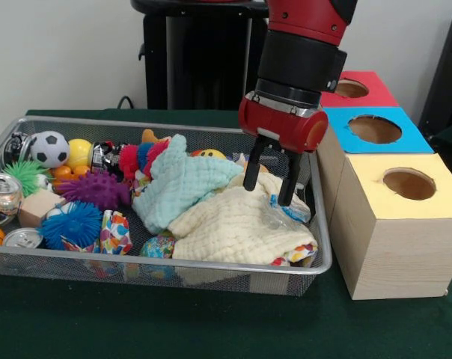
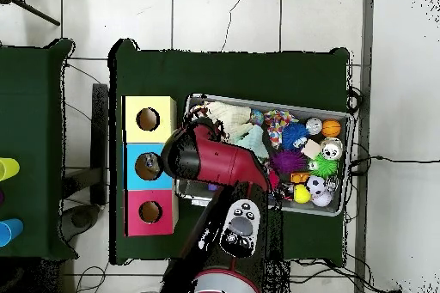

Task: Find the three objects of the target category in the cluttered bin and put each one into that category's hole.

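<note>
Wire bin (image 1: 325,224): silver mesh, on a green table (image 1: 211,329), crowded. Left part holds a soccer ball (image 1: 49,148), purple spiky ball (image 1: 97,189), blue spiky ball (image 1: 72,223), green spiky ball (image 1: 22,174), two cans (image 1: 1,196), a wooden block (image 1: 37,206).

Middle and right part: a teal cloth (image 1: 177,187) lying over a cream cloth (image 1: 237,224); both cover whatever lies beneath, only small patterned scraps showing at their edges.

Gripper (image 1: 272,187): red, two black fingers spread apart, tips down at the cream cloth near the bin's right wall, holding nothing; a clear wrapper (image 1: 286,213) lies just beside them.

Boxes, right of bin, touching it: yellow box (image 1: 405,224) nearest, blue box (image 1: 376,131), red box (image 1: 357,90) farthest, each with a round hole on top. Which objects belong to the target category cannot be told.
</note>
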Robot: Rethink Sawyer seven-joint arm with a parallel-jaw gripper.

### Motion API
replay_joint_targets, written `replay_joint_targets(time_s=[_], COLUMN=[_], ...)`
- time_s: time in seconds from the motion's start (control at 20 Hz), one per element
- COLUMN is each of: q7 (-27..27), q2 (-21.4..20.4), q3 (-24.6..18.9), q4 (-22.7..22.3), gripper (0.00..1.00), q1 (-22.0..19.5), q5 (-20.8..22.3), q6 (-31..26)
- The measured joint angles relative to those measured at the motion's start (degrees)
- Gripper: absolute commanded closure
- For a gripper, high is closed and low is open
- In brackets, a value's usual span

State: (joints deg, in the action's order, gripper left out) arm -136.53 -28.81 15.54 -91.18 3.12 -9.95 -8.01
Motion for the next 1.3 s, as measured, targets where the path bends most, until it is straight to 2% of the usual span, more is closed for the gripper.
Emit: replay_joint_targets(time_s=[0.4, 1.0, 1.3], q7=[0.00, 0.00, 0.00], q2=[0.27, -0.67, -0.64], q3=[-0.46, -4.94, -6.76], q4=[-0.26, -0.66, -2.29], gripper=[0.00, 0.00, 0.00], q1=[-0.44, -4.18, -5.05], q5=[-0.09, -0.14, -0.15], q6=[0.64, 0.68, 0.87])
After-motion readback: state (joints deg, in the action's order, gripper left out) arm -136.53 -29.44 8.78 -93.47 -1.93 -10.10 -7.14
